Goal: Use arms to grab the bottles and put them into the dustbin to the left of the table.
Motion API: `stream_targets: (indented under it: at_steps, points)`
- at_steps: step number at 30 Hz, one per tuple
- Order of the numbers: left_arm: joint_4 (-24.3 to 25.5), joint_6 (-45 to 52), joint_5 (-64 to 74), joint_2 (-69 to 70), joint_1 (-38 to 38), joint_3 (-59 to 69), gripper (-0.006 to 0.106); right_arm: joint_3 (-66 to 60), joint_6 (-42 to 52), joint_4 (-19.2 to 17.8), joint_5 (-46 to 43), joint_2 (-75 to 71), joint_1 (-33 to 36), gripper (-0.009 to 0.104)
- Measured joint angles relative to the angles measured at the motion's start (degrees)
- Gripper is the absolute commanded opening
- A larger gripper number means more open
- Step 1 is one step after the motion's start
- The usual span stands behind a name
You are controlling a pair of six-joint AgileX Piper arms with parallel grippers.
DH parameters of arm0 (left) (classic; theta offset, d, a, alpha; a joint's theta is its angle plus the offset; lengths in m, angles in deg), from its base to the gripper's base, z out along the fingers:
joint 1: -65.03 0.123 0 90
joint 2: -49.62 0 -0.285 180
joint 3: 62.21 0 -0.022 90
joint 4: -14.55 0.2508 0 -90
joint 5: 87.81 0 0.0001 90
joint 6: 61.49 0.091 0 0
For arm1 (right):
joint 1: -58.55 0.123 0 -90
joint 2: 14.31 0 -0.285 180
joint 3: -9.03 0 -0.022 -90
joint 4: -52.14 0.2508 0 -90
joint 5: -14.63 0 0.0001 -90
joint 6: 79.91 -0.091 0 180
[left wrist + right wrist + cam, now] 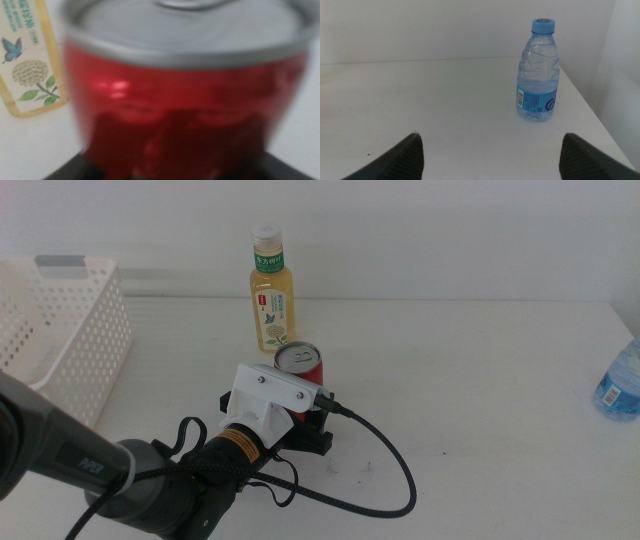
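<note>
The tea bottle (270,288) stands upright on the table (480,370), white cap up; its green neck label and the pale body label carry small writing too fine to read, and the left wrist view shows a blue butterfly and a pale flower cluster printed on it (31,60). Just in front of it stands the red soda can (299,364), also upright, silver top with its pull tab facing up; no lettering can be made out on it.

The left hand (305,420) is at the can from the near side. In the left wrist view the can (185,100) fills the frame, blurred; the jaws seem to sit on either side of its base, but whether they press it I cannot tell.

The white dustbin (70,330) sits at the table's left edge, well apart from the can.

The water bottle (538,70) stands upright near the right edge (620,385), blue cap up, with a blue label bearing a barcode. The right hand (490,155) waits spread wide, apart from the bottle.
</note>
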Motion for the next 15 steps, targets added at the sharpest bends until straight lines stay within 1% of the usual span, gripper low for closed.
stream_targets:
  at_steps: [6,9,11,15]
  points:
    - [0.00,-1.37,-0.16,0.00,0.00,-0.02,0.018,0.00,0.00,0.00,0.00,0.00,0.00,0.086]
    - [-0.21,-2.02,0.99,1.61,0.00,0.75,0.004,0.00,0.00,0.00,0.00,0.00,0.00,0.086]
    - [-0.26,-2.17,4.78,4.61,0.00,1.45,-0.002,0.00,0.00,0.00,0.00,0.00,0.00,0.086]
    - [-0.35,-2.54,18.12,15.04,0.00,1.06,-0.002,0.00,0.00,0.00,0.00,0.00,0.00,0.086]
